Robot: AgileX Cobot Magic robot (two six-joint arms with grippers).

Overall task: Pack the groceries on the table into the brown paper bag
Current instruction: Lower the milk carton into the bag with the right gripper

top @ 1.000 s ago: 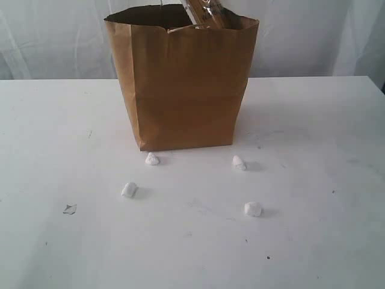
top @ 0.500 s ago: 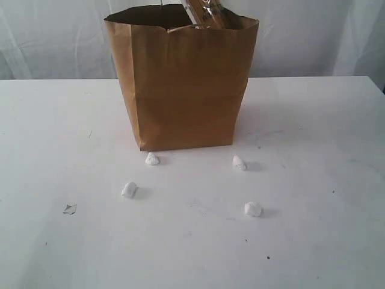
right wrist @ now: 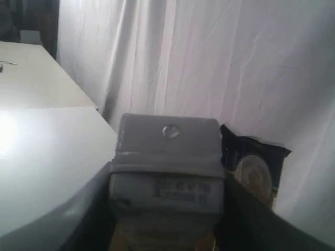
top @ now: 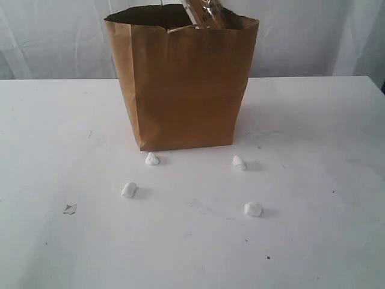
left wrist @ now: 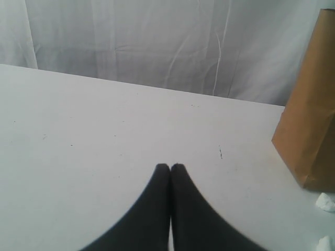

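Ext. view: long spaghetti pack (top: 204, 13) near-upright in brown paper bag (top: 183, 90). Wrist cams only: right gripper (right wrist: 166, 209) clamps another item, left gripper (left wrist: 170, 168) fingers together.

We see the upright brown kraft paper bag (top: 183, 90) standing open on the flat white tabletop (top: 313, 198). From the bag's mouth (right of middle) pokes the tilted, clear-wrapped long spaghetti pack (top: 204, 13).

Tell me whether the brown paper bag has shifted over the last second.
No. The brown paper bag sits just as before, its front edge equally near the white lump.
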